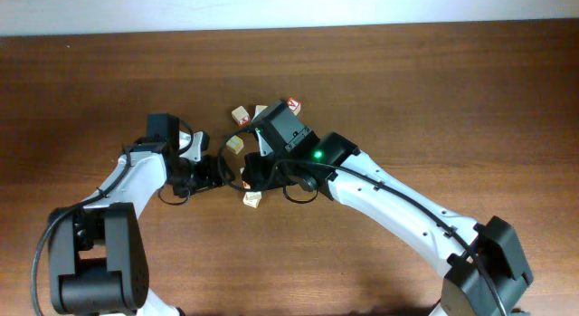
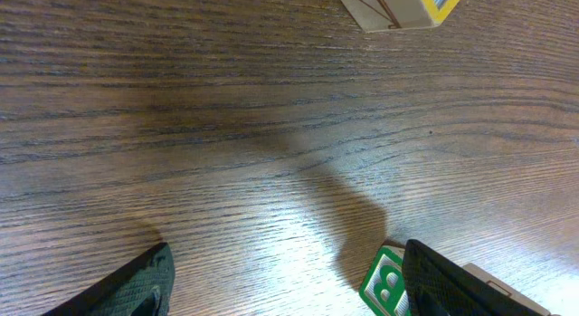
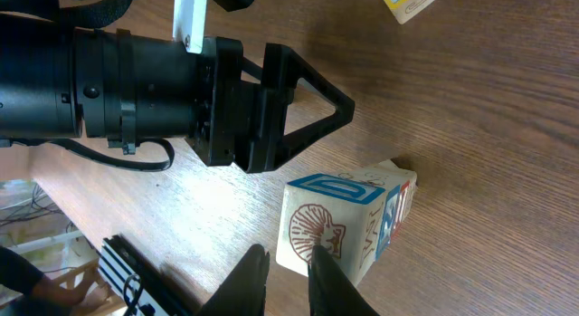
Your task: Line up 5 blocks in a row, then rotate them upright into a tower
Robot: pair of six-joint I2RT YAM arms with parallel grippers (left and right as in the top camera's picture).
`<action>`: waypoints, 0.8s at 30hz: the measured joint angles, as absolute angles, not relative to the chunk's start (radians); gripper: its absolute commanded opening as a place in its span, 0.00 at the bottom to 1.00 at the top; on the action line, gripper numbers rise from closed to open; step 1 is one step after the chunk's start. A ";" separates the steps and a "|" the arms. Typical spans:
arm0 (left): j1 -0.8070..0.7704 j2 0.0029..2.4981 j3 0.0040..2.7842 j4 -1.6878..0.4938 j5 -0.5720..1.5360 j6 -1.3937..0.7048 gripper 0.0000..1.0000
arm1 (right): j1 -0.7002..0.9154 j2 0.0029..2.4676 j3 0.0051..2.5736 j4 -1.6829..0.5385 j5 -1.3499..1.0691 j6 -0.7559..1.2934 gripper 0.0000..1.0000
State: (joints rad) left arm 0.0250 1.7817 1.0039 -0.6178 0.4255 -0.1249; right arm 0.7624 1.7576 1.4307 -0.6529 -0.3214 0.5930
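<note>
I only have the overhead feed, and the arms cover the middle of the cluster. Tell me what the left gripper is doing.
Observer: The left gripper is wide open, with only bare table in its gap.
Operator: Give me the block nearest to it.
Observer: The green B block sits on the table right beside the gripper, outside the gap and partly hidden by it.
Operator: Now report the right gripper.
Observer: The right gripper is nearly closed and holds nothing. Its tips are at the lower edge of the blue D block, which has a red shell picture on one side. I can't tell if they touch it.
</note>
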 measured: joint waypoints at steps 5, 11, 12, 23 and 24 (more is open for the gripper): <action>0.025 1.782 1.004 -0.615 0.426 -0.125 0.80 | 0.762 1.758 1.431 -0.653 -0.321 0.593 0.18; 0.025 1.782 1.004 -0.607 0.426 -0.125 0.80 | 0.762 1.758 1.431 -0.653 -0.321 0.593 0.17; 0.025 1.782 1.004 -0.607 0.426 -0.125 0.80 | 0.762 1.758 1.431 -0.653 -0.321 0.593 0.18; 0.025 1.782 1.004 -0.601 0.426 -0.125 0.81 | 0.762 1.758 1.431 -0.653 -0.321 0.593 0.17; 0.025 1.782 1.004 -0.599 0.426 -0.125 0.81 | 0.762 1.758 1.431 -0.653 -0.321 0.593 0.18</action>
